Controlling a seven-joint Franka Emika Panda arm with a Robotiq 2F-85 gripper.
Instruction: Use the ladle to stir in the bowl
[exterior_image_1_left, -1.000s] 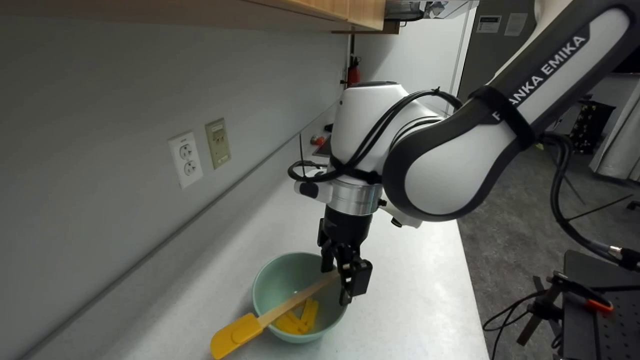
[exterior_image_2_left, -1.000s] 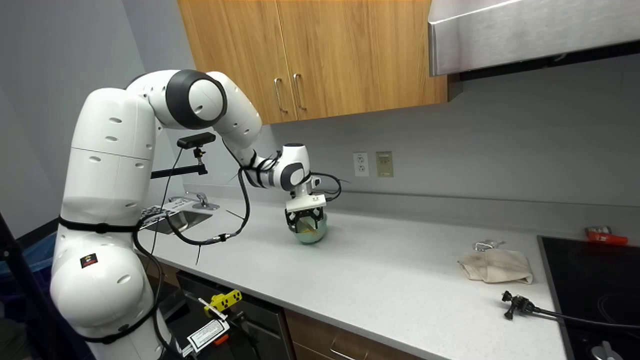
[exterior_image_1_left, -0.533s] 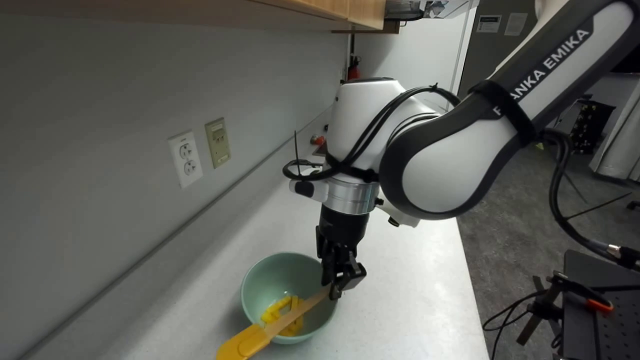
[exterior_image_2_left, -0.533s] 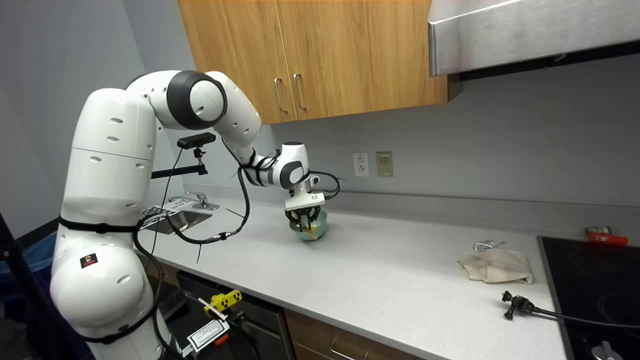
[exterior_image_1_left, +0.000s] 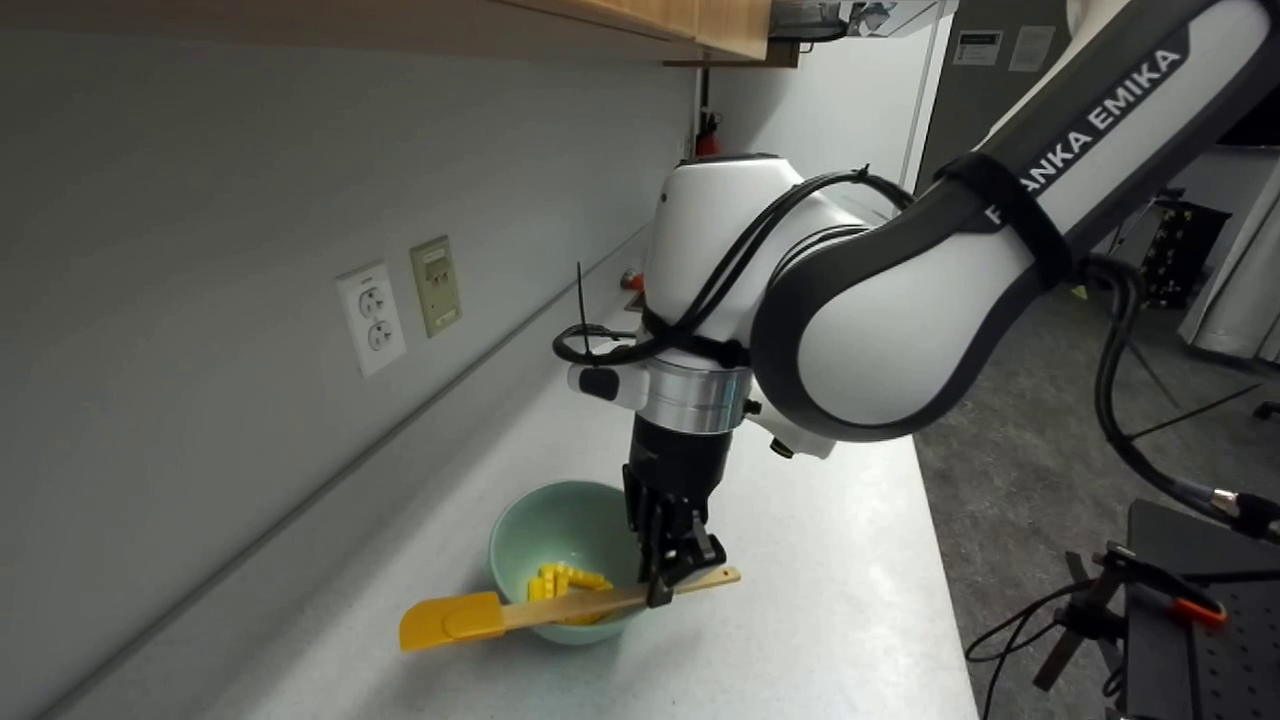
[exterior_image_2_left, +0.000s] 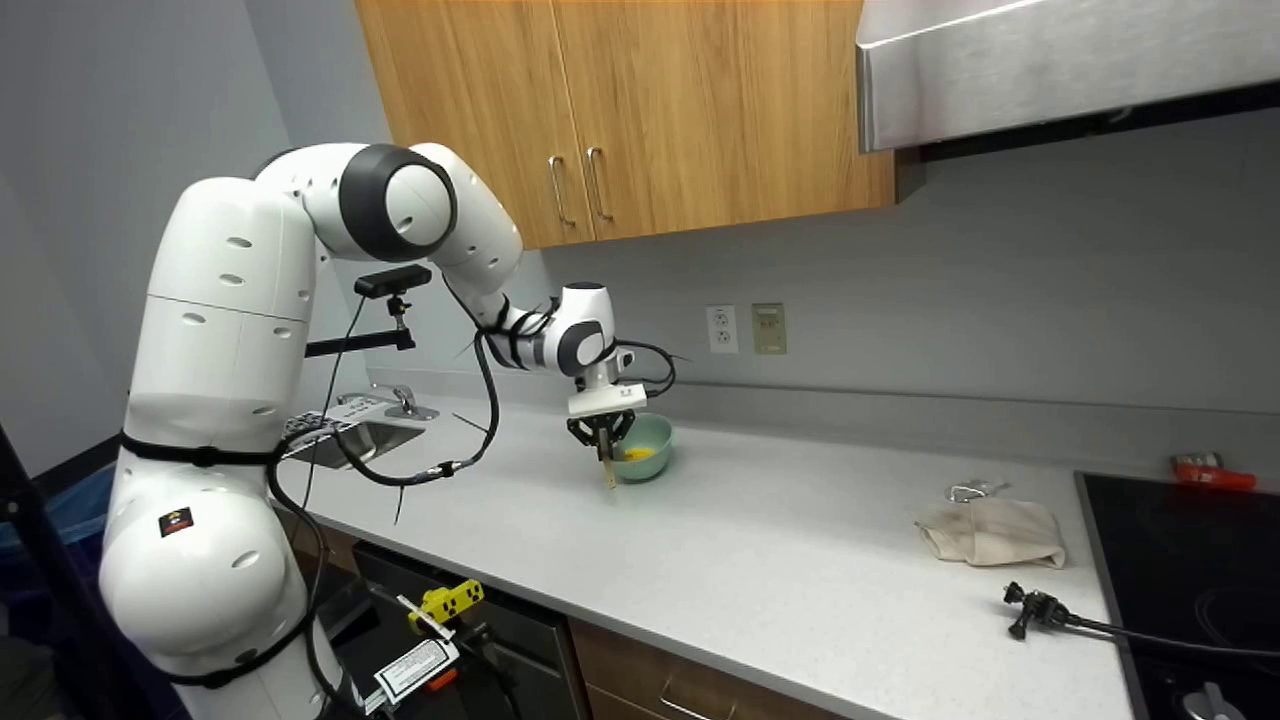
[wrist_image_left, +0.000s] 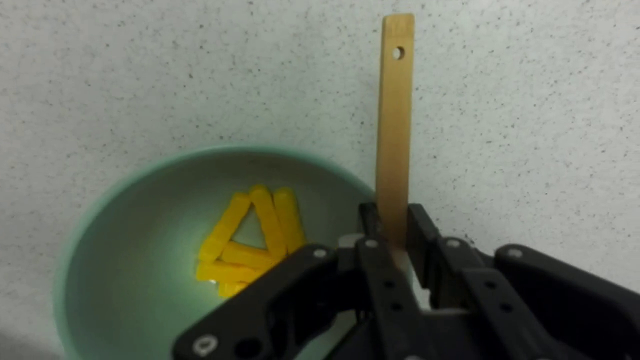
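My black 2-fingered end effector is closed on the pale wooden handle of a long, flat-headed yellow-orange ladle, partway along, presumably for leverage while stirring. The ladle's head juts toward the lower left in an exterior view, outside the smooth round teal-green bowl; whether the handle touches the rim I can't tell. To stir the yellow sticks lying inside, that head would probably have to come over the bowl and dip. Compared with 0.5 s ago, the ladle lies more level, and the bowl sits higher in that view, apparently nudged along the speckled white counter.
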